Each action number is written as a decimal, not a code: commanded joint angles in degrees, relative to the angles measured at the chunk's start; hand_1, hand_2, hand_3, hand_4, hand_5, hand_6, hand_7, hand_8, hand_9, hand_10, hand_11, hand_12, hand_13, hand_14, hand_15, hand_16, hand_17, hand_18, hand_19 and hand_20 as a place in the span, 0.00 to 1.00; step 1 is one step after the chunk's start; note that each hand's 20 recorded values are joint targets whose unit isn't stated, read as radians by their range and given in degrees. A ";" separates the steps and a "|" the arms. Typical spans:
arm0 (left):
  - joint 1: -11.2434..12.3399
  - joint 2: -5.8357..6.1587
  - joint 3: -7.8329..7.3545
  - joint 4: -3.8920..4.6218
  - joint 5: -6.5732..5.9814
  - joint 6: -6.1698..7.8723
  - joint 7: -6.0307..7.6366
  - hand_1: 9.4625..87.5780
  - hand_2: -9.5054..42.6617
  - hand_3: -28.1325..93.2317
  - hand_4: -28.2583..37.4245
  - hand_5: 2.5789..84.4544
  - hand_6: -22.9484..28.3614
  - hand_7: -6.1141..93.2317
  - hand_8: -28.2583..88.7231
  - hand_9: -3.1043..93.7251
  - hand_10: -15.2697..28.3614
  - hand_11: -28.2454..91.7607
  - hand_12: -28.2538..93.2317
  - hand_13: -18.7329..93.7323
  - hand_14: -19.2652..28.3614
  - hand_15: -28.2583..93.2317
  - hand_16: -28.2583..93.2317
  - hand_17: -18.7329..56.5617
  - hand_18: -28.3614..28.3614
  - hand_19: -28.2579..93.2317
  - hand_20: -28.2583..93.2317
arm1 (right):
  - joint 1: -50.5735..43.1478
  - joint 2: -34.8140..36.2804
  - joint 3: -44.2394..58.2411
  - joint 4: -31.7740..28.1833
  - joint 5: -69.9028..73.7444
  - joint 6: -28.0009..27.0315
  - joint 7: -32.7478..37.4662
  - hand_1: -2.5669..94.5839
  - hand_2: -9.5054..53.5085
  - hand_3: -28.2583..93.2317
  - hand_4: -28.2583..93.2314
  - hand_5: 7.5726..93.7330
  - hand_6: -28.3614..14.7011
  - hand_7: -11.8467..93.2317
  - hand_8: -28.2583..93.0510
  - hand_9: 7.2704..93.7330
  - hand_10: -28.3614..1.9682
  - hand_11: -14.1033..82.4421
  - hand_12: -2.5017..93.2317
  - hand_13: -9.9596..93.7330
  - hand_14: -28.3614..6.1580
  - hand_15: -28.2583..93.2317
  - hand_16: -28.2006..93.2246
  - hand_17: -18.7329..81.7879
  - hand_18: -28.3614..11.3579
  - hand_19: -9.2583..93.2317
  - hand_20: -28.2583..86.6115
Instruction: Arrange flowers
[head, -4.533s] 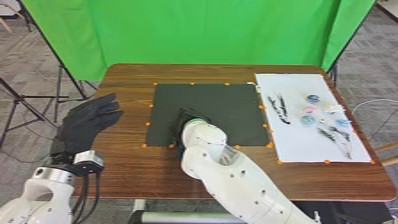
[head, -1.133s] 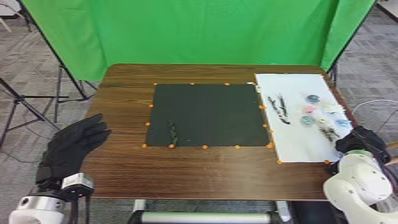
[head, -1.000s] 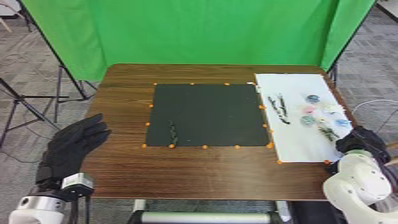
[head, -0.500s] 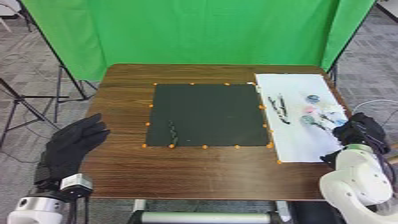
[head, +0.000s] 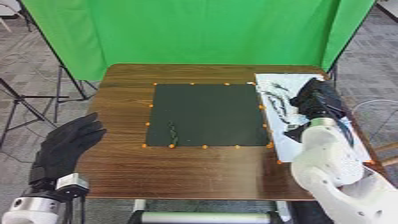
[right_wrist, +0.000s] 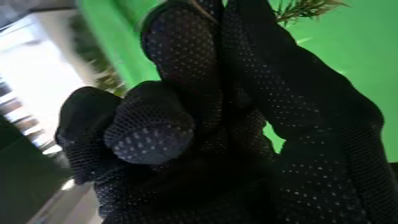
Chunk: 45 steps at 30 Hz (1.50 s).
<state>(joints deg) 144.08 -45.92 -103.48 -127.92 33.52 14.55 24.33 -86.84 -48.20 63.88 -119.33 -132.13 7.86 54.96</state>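
Toward the right of the frame, the right hand is pinching a green sprig, which is poking out past the fingertips to the hand's upper left. Compared with the earlier frame, the hand is sitting higher over the white sheet. The sprig's long axis is slanting, its leafy tip pointing upper left.

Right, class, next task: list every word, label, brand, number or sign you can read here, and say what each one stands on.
There are none to quote: no readable text on the black mat, the white sheet, the table or the green backdrop.
Any print on the right arm is too small to read.
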 joint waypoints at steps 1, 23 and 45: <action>-2.10 -1.31 0.42 -0.32 1.21 -0.73 -3.10 0.22 0.26 0.90 0.10 0.48 0.67 0.24 0.15 0.41 0.83 0.52 0.31 0.37 0.97 0.73 0.12 0.12 0.88 0.71 0.28 | 13.82 -12.68 -13.77 7.03 1.35 -7.81 -3.04 0.58 0.00 0.86 0.00 0.93 0.56 0.30 0.36 0.94 0.49 0.61 0.29 0.92 0.61 0.81 0.43 0.82 0.29 1.00 0.61; -7.96 -3.46 2.87 1.86 2.91 -4.13 -6.89 0.22 0.26 0.91 0.11 0.48 0.67 0.24 0.15 0.41 0.83 0.52 0.31 0.37 0.97 0.73 0.12 0.12 0.88 0.71 0.28 | 15.28 -26.08 -20.56 22.52 0.34 -16.78 -0.42 0.56 0.00 0.86 0.01 0.93 0.57 0.31 0.35 0.93 0.50 0.62 0.29 0.92 0.61 0.81 0.43 0.82 0.28 1.00 0.61; -8.51 -2.90 3.25 2.00 3.09 -4.15 -7.15 0.22 0.26 0.91 0.11 0.48 0.67 0.24 0.16 0.41 0.83 0.51 0.31 0.37 0.97 0.73 0.12 0.12 0.88 0.71 0.28 | 13.31 -26.94 -20.80 18.33 0.19 -20.94 -2.06 0.40 0.07 0.85 0.04 0.91 0.59 0.34 0.16 0.91 0.47 0.61 0.28 0.90 0.56 0.82 0.42 0.81 0.27 1.00 0.60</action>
<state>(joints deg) 135.44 -48.78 -100.31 -125.88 36.19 10.98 17.59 -73.71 -74.69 43.90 -100.41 -131.71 -12.10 52.96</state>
